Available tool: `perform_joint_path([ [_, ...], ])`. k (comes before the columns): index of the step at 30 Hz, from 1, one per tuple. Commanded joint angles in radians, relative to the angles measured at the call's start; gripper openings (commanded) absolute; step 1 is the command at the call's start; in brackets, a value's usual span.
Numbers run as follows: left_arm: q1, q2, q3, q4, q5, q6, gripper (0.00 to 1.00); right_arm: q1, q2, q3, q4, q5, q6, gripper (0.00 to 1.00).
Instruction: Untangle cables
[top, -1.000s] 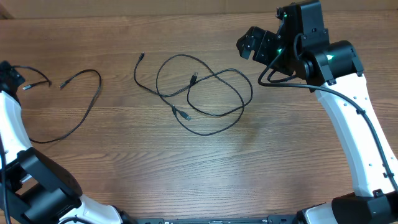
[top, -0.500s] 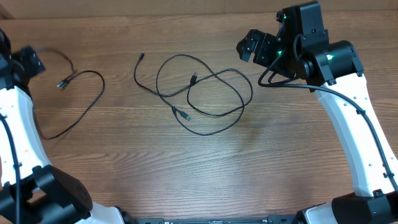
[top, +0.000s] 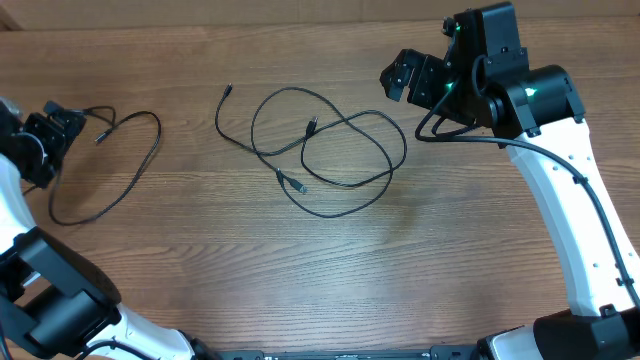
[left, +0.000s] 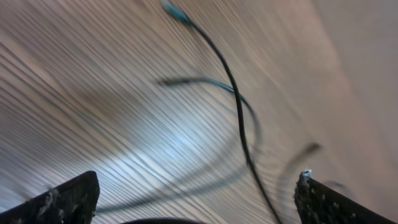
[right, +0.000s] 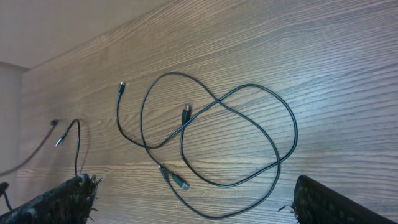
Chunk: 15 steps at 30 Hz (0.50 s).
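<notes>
Brown wood-grain table (top: 200, 260) carries everything in view. The tangled cables (top: 325, 150) lie near its middle as thin black overlapping loops. One small plug sits inside the loops, another lies at their lower left edge, and one loose end reaches up to the left.

The right gripper (top: 397, 72) hangs above the table, just up and to the right of this tangle and apart from it. Its jaws are spread wide. In the right wrist view its two fingers (right: 65, 199) sit at the bottom corners. Nothing lies between them but the wood and the loops further off, so it holds and touches nothing.

A single cable (top: 150, 150) lies well apart from the tangle, at the far left of the table. It curves in a wide arc and a small bend, with a plug end close to the left gripper (top: 62, 122). That gripper's jaws are also spread fully. The left wrist view is blurred, but its fingers (left: 65, 200) stand far apart at the bottom corners. A dark strand runs across the wood beyond the gap between them, and nothing is clamped. Whether a finger brushes the strand cannot be told.
</notes>
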Motion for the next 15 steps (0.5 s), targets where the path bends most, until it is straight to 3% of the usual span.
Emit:
perform_joint_path([
  [1,0.012,-0.009,0.003,-0.083,0.114,-0.052,1.00,-0.003,0.001,-0.006,0.003,0.009,-0.008,1.00],
  [5,-0.009,-0.008,-0.002,-0.236,-0.283,0.013,0.99,-0.003,0.001,-0.006,0.003,0.009,-0.008,1.00],
  [8,-0.021,-0.008,-0.013,-0.285,-0.508,-0.074,1.00,-0.003,0.001,-0.006,0.003,0.009,-0.009,1.00],
  [15,-0.021,-0.008,-0.016,-0.348,-0.521,-0.093,0.99,0.002,0.001,-0.006,0.002,-0.038,-0.033,1.00],
])
